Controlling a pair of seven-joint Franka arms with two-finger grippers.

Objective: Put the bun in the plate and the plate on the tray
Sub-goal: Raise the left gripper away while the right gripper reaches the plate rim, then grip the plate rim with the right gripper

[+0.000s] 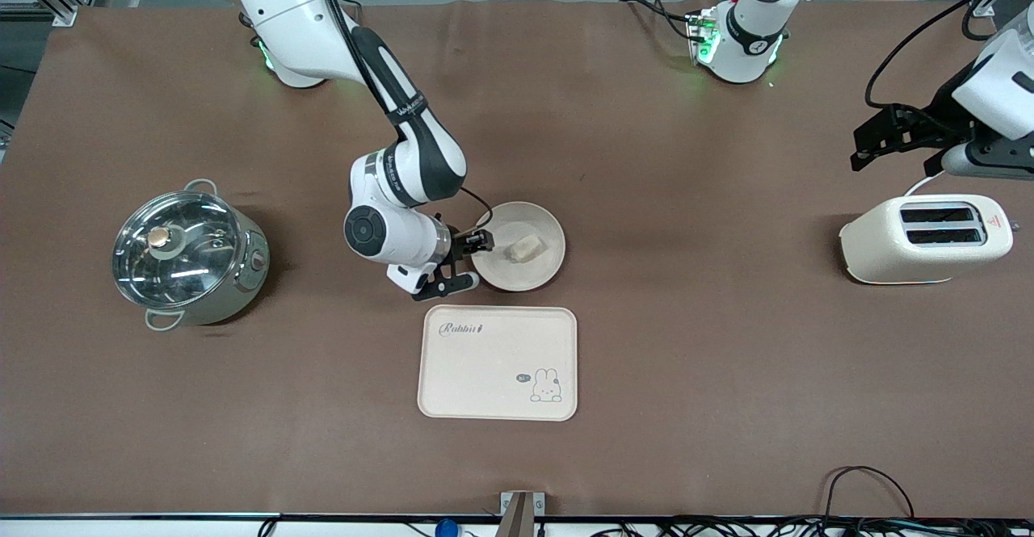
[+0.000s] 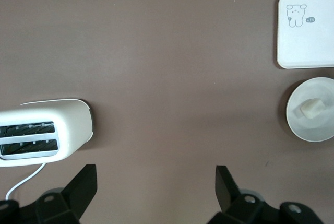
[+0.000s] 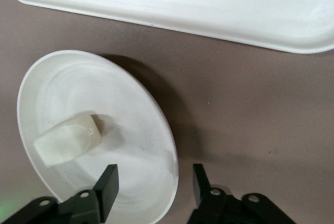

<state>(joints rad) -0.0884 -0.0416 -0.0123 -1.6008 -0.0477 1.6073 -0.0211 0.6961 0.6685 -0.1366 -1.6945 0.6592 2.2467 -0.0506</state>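
Tray point(image 1: 498, 362) nearest the front camera, bare. Plate point(image 1: 533, 269) at its 12 o'clock on the desk, bun point(image 1: 523, 248) already in it. My right hand point(image 1: 477, 260) is open, straddling the plate's rim at its 9 o'clock, gripping nothing. Plate pickup underway; next I pinch, lift, carry to the tray. Left hand point(image 1: 884, 143) open, empty, waiting above the toaster point(image 1: 926, 238).

A brown cloth-covered table point(image 1: 662, 343) carries everything. Near its middle sits the plate point(image 1: 533, 272), resting flat on the cloth with the bun inside it. The tray point(image 1: 485, 375) lies just beside the plate, nearer to the front camera, apart from it by a thin strip of cloth. A glass-lidded pot point(image 1: 190, 254) stands toward the right arm's end of the table. A cream toaster point(image 1: 925, 238) stands toward the left arm's end, well apart from the plate.
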